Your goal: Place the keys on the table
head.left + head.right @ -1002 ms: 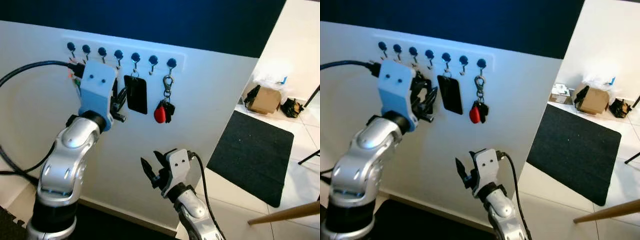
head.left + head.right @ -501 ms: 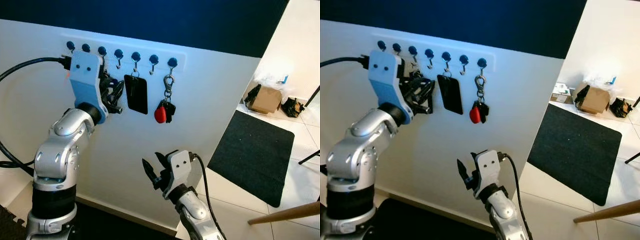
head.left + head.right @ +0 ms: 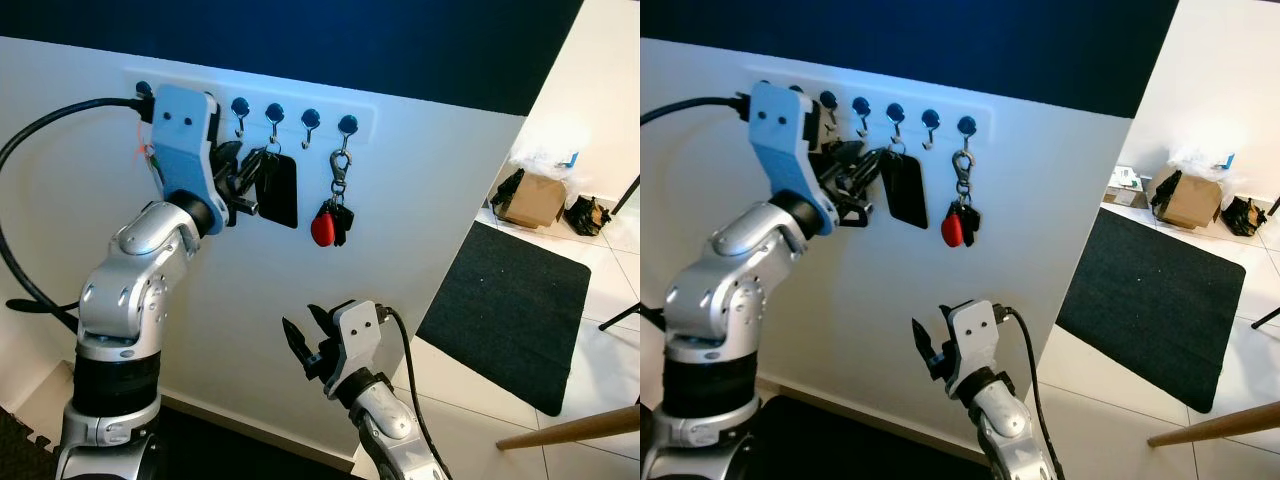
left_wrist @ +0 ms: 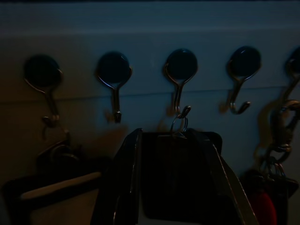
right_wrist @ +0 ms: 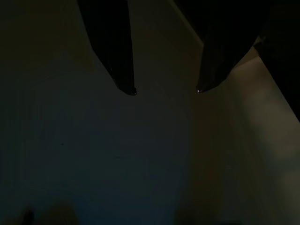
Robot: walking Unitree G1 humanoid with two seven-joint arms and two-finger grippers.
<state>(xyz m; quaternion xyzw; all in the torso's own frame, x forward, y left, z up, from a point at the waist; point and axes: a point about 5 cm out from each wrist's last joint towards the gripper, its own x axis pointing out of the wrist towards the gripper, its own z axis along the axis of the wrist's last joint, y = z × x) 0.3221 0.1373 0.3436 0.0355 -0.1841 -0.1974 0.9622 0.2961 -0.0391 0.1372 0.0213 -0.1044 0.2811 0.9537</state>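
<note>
Seven dark round-headed hooks are running along a white rail (image 3: pixel 260 100) on the wall, though the raised left arm is covering some of them in the head views. Several sets are hanging there, among them a black flat fob (image 3: pixel 277 190) on the fifth hook, and two hooks further right the keys (image 3: pixel 330 222), a red and black bunch dangling from a metal clasp. The left gripper (image 3: pixel 247 183) is reaching up at the black fob, its fingers parted with one on either side of the fob's top edge, not yet pinching it. The left wrist view, dim as it is, is showing four hooks plainly and the small wire ring (image 4: pixel 178 123) of the fob sitting on its hook, with the red key at the edge of the picture. The right gripper (image 3: pixel 312 337) is hanging low in front of the wall, fingers spread and holding nothing. A black mat (image 3: pixel 505 305) is lying on the tiled floor beyond the wall, with one cardboard box (image 3: pixel 530 200) behind it.
</note>
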